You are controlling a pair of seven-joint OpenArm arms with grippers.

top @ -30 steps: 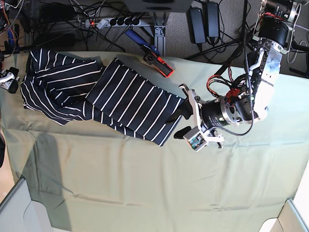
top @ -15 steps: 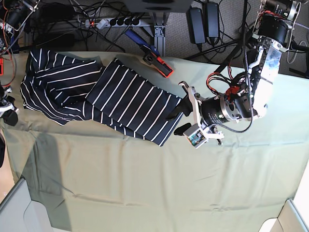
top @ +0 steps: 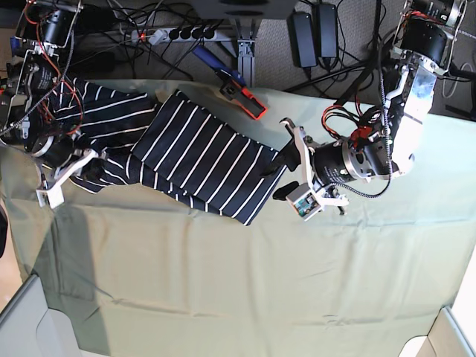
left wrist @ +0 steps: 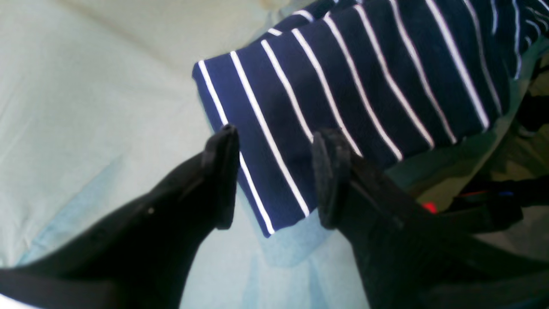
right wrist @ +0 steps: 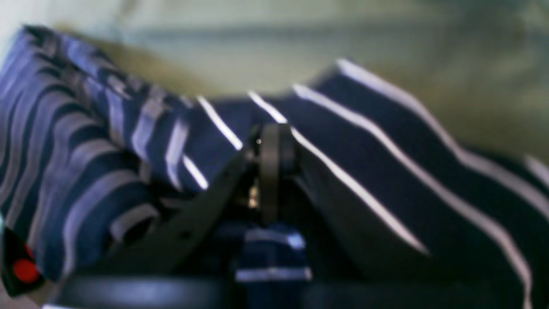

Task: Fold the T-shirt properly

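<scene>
The navy, white-striped T-shirt (top: 201, 156) lies part-folded across the back of the olive table cloth (top: 223, 282). At its right end my left gripper (top: 277, 181) stands open. In the left wrist view the left gripper (left wrist: 274, 180) straddles the folded corner of the T-shirt (left wrist: 343, 86), one finger (left wrist: 223, 171) on either side. My right gripper (top: 89, 172) is over the shirt's left end. In the right wrist view the right gripper (right wrist: 272, 171) is shut, with bunched striped T-shirt (right wrist: 386, 171) cloth between the finger bases. The picture there is blurred.
An orange and blue hand tool (top: 242, 91) lies at the cloth's back edge beside the shirt. A power strip (top: 178, 33) and cables sit behind the table. Grey bin corners (top: 30, 320) show at the bottom left and bottom right.
My right arm has swung in from the table's left edge onto the shirt's left end, and its jaws have shut. The left arm has barely shifted.
</scene>
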